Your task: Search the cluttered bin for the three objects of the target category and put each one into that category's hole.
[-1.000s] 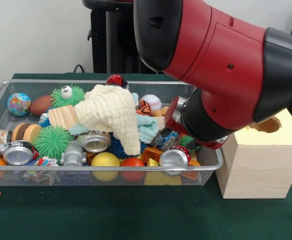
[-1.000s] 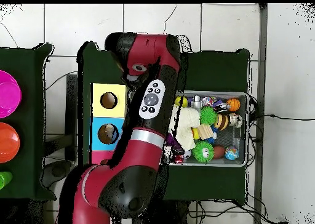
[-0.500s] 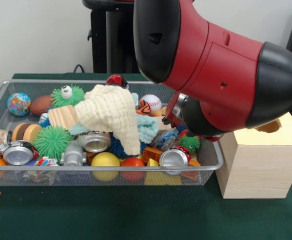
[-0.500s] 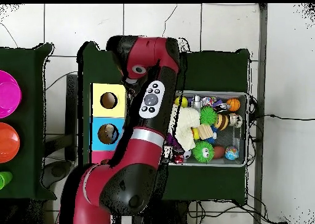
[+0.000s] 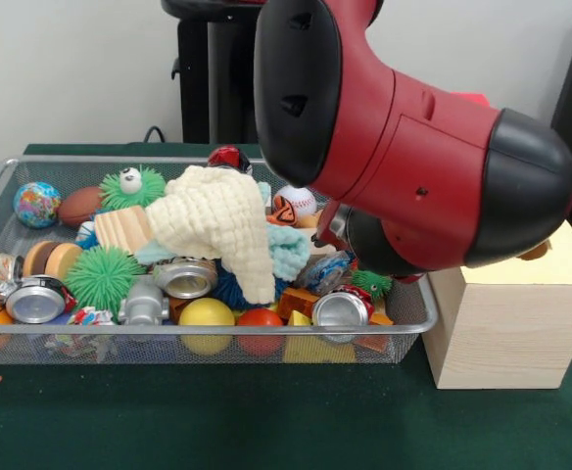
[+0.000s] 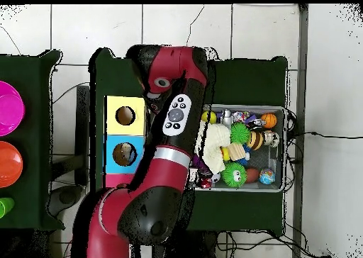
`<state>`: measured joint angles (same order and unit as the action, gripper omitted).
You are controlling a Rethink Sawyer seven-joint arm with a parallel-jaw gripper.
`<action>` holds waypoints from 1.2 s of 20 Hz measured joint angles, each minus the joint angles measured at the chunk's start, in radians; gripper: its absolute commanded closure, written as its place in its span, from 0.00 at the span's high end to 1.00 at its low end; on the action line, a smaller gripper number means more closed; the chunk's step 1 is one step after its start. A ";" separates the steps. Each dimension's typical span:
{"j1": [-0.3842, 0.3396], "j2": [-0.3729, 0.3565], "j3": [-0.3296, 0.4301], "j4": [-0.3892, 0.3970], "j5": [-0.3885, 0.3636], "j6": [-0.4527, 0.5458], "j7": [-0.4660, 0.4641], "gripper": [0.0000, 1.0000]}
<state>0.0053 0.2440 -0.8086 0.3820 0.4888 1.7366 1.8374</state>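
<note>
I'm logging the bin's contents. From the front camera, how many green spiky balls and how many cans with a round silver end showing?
Green spiky balls: 3
Cans with a round silver end showing: 3
Total: 6

The arm [image 5: 404, 157] overhangs the packed bin's [image 5: 208, 333] right end.

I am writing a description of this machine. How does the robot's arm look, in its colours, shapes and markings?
The arm is thick and rounded, with glossy red shells and black joint caps. From above, a light grey oval panel with dark buttons sits on it, and a silver ring circles one link. The gripper is hidden.
</note>
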 measured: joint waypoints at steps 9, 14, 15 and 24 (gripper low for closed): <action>0.000 0.000 0.020 0.006 0.000 -0.047 0.000 1.00; 0.003 -0.007 0.046 0.030 0.000 -0.082 0.000 1.00; 0.004 -0.008 0.051 0.032 0.000 -0.084 0.000 1.00; 0.004 -0.004 0.075 0.037 0.000 -0.086 0.000 1.00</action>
<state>0.0093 0.2404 -0.7335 0.4194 0.4884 1.6504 1.8374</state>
